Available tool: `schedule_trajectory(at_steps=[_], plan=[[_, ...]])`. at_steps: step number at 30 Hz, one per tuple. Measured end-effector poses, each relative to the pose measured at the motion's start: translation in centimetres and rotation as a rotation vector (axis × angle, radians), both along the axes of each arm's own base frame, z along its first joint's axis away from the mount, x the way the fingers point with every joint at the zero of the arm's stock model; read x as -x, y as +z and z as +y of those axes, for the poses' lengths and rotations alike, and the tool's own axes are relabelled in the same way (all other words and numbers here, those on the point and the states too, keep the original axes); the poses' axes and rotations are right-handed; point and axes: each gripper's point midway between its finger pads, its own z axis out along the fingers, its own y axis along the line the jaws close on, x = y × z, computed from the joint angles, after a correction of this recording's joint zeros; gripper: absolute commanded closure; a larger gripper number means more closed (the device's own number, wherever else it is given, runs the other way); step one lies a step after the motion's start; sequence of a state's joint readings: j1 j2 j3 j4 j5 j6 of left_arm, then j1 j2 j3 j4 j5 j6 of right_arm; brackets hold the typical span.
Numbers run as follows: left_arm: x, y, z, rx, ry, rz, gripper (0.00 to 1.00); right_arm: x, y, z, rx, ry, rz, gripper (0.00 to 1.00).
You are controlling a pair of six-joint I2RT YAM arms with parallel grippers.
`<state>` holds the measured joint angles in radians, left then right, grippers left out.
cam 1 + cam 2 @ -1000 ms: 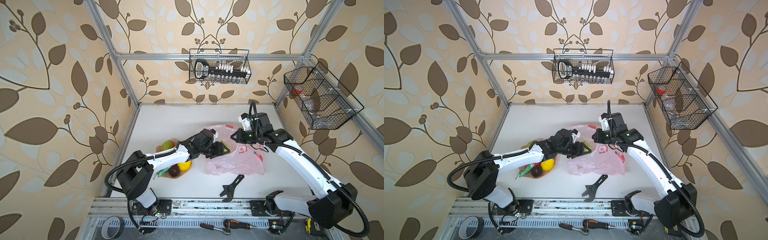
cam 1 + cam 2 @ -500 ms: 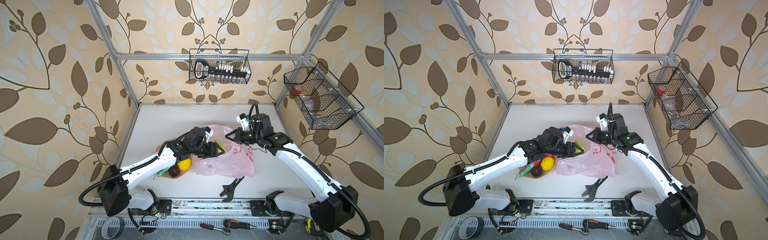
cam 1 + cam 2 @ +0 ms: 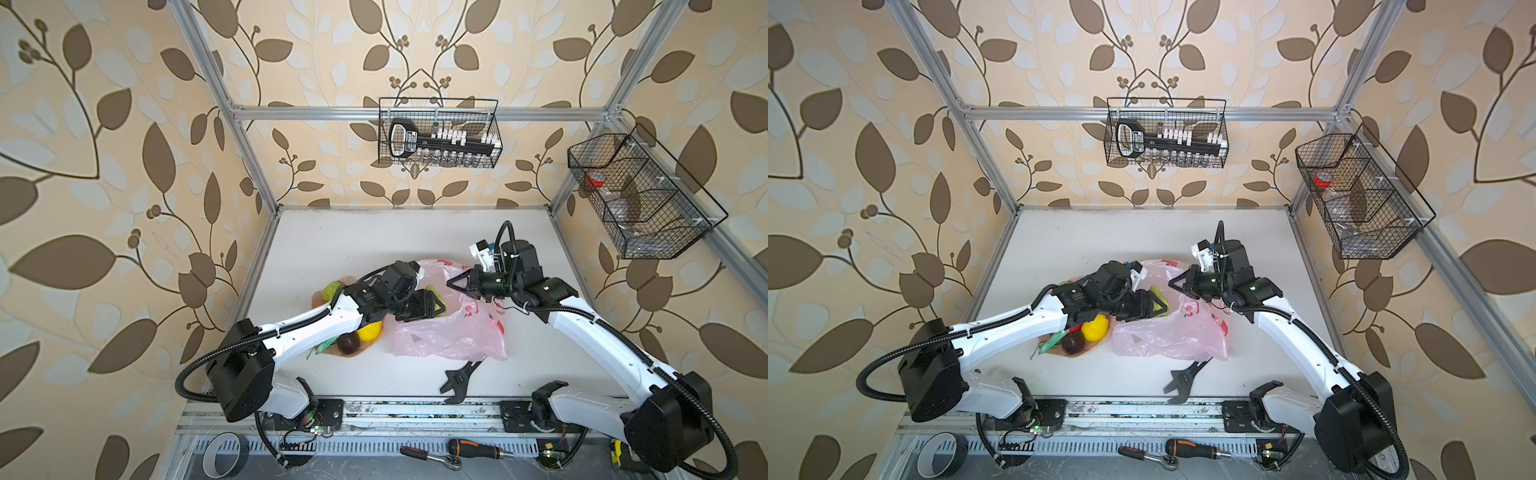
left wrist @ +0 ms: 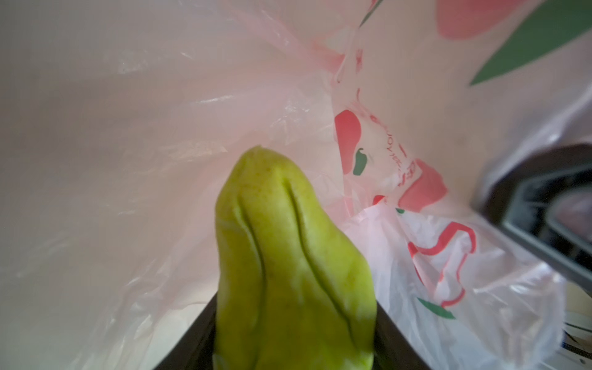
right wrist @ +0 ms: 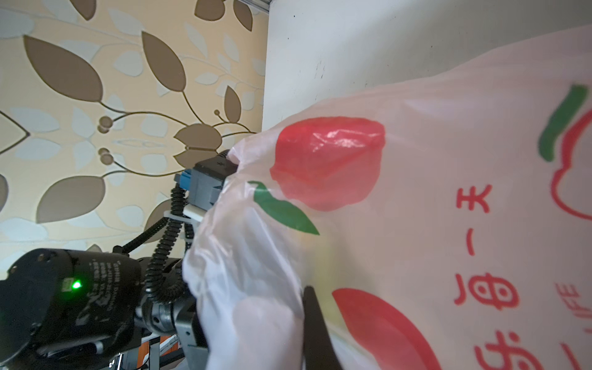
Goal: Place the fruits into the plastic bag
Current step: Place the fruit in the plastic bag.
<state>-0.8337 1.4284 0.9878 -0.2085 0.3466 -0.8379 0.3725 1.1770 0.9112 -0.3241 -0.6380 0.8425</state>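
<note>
Left gripper (image 3: 437,306) holds grooved yellow-green fruit (image 4: 288,272) in bag (image 3: 457,337).

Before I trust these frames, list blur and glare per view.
Left wrist: green fruit fairly sharp, plastic bag around it soft. Right wrist: glare on the bag's red print, lettering smeared toward the edge. Both top views: sharp, evenly lit.

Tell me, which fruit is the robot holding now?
The green ridged fruit, clamped in the left gripper at the plastic bag; the yellow lemon and dark purple fruit lie on the plate.
</note>
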Motion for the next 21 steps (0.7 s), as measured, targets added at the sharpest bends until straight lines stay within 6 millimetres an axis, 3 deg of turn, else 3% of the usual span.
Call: schedule_trajectory(at_steps=[6, 13, 21], plan=[[-0.3, -1.9, -0.8, -0.024, 0.027, 0.009, 0.79, 0.2, -0.4, 0.0, -0.003, 0.000, 0.001, 1.00], [-0.2, -3.7, -1.3, -0.055, 0.040, 0.038, 0.47, 0.4, -1.3, -0.2, 0.001, -0.002, 0.011, 1.00], [0.4, -4.2, -1.9, -0.057, 0.036, 0.059, 0.43, 0.4, -1.4, -0.4, -0.002, -0.007, 0.004, 1.00]])
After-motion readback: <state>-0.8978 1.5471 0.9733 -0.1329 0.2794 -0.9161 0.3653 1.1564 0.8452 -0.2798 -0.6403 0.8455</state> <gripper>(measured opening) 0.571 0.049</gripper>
